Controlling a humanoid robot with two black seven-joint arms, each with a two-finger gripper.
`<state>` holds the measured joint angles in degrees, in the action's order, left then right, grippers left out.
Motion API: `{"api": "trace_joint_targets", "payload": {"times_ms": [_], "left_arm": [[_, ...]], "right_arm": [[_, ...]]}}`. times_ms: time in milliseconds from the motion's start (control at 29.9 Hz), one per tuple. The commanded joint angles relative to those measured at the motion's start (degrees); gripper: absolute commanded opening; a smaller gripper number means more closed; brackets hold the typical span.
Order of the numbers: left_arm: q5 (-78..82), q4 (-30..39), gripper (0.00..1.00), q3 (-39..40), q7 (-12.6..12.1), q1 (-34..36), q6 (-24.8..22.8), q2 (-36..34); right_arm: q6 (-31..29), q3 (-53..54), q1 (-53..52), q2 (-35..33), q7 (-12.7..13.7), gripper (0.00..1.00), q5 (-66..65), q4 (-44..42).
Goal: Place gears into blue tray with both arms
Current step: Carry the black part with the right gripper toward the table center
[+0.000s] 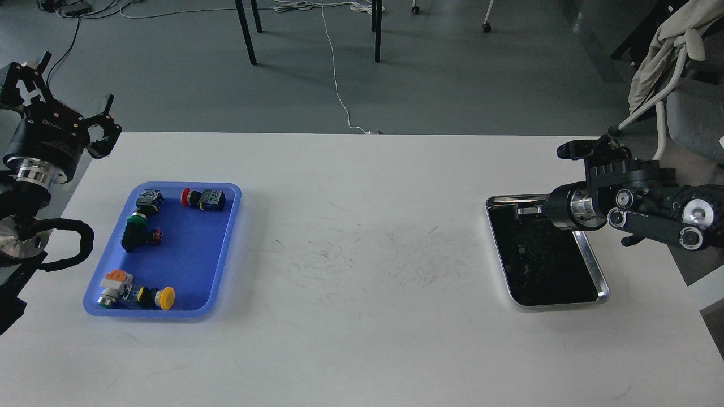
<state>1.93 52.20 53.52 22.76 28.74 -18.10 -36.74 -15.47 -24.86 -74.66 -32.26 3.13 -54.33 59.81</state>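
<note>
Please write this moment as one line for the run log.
left claw: open, raised | right claw: cannot tell, above steel tray | blue tray: switches only

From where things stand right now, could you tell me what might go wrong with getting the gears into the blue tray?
1. No gears are discernible: the steel tray looks dark inside, so any black gears there would be hard to pick out.
2. The right tool sits low over that tray's far end and could knock its rim.
3. The blue tray already holds push-button switches, leaving crowded spots; the left tool, open, hangs beyond the table's edge, far from either tray.
</note>
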Motion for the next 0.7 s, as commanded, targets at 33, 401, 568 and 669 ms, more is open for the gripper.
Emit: {"api": "trace_joint_targets", "payload": {"times_ms": [33,401,568,669], "left_arm": [[0.0,0.0,0.99,0.01,0.0,0.0,0.08,0.0],[0.0,0.0,0.99,0.09,0.0,0.09,0.08,-0.17],[0.0,0.0,0.99,0.27,0.0,0.09,0.08,-0.44],[0.0,0.0,0.99,0.27,0.0,0.09,0.08,-0.52]], "right_arm": [[1.06,0.08,-3.82,0.53,0.04,0.02,0.27,2.15],[7.91,0.08,-8.75,12.29,-0.14,0.02,10.99,3.39],[12.3,0.25,-8.31,21.08,-0.23,0.02,17.23,0.76],[13.8,0.95,-7.96,25.74,-0.4,0.02,19.07,-0.74]]}}
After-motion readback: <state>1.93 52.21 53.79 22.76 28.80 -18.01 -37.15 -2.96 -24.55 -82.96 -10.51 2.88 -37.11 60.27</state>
